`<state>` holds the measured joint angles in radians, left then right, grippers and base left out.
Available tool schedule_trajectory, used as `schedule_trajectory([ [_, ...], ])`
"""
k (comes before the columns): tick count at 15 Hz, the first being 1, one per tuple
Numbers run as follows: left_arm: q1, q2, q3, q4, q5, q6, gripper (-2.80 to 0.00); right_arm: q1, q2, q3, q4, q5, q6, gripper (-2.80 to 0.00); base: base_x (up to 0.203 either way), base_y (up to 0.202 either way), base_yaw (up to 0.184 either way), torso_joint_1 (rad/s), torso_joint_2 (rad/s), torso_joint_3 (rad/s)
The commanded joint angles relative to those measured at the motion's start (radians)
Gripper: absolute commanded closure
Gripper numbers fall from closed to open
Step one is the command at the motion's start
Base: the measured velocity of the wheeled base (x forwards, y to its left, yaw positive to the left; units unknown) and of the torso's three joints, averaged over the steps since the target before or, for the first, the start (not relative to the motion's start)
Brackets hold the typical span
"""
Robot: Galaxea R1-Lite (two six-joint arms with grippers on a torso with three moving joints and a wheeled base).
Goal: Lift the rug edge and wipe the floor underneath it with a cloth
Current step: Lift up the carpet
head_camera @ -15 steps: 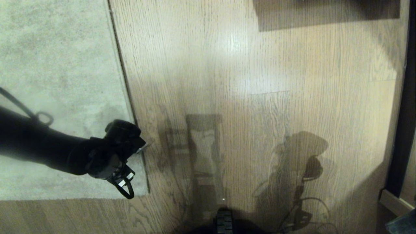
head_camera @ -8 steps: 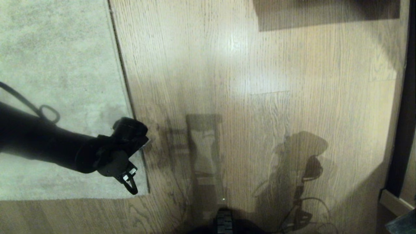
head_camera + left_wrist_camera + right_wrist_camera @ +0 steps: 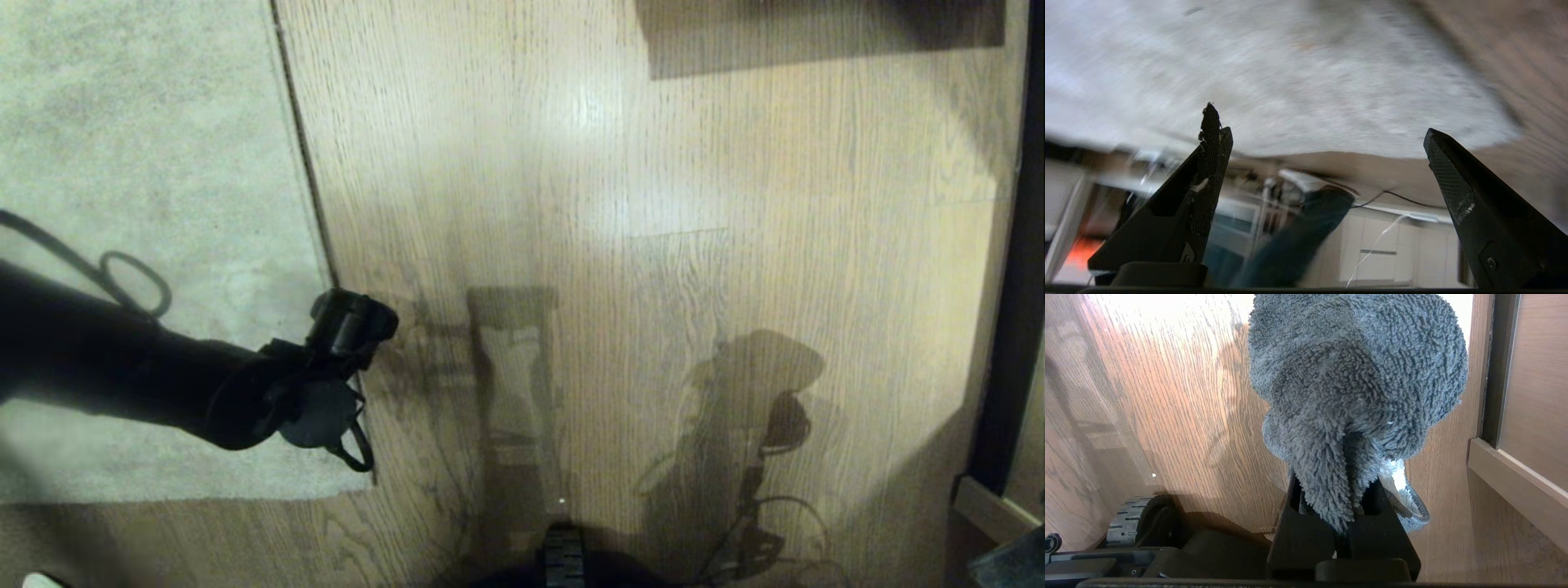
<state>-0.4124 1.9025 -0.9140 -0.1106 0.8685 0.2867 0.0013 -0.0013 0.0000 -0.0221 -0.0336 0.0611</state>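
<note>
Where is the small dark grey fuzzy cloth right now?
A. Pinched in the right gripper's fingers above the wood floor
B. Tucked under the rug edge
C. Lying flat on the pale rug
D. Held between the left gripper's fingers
A: the right wrist view shows the small dark grey fuzzy cloth bunched in the shut right gripper over the light brown wood-plank floor; the left gripper is open and empty.

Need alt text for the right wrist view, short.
The right gripper is shut on a fuzzy dark grey cloth that bunches out beyond its fingers, held over the light brown wood-grain plank floor. A tan panel with a ledge runs along one side, and a black ribbed wheel shows near the gripper's base.
</note>
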Motion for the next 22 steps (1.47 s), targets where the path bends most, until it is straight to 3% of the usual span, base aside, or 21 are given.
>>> schedule_trajectory([
  [1, -0.031, -0.010, 0.004, 0.002, 0.099, -0.048, -2.80, 0.000, 0.001, 0.000, -0.001, 0.000, 0.000, 0.00, 0.000, 0.000, 0.000, 0.000, 0.00, 0.000],
  [4, -0.036, -0.017, 0.032, 0.003, 0.138, -0.085, -2.80, 0.000, 0.001, 0.000, -0.001, 0.000, 0.000, 0.00, 0.000, 0.000, 0.000, 0.000, 0.00, 0.000],
  [10, -0.010, 0.030, 0.024, 0.001, 0.214, -0.084, -2.80, 0.000, 0.001, 0.000, -0.001, 0.000, 0.000, 0.00, 0.000, 0.000, 0.000, 0.000, 0.00, 0.000],
  [19, -0.011, 0.140, -0.084, -0.015, 0.224, -0.109, -2.80, 0.000, 0.001, 0.000, -0.001, 0.000, 0.000, 0.00, 0.000, 0.000, 0.000, 0.000, 0.00, 0.000],
  [22, -0.013, 0.181, -0.099, -0.108, 0.225, -0.110, -2.80, 0.000, 0.001, 0.000, -0.001, 0.000, 0.000, 0.00, 0.000, 0.000, 0.000, 0.000, 0.00, 0.000],
])
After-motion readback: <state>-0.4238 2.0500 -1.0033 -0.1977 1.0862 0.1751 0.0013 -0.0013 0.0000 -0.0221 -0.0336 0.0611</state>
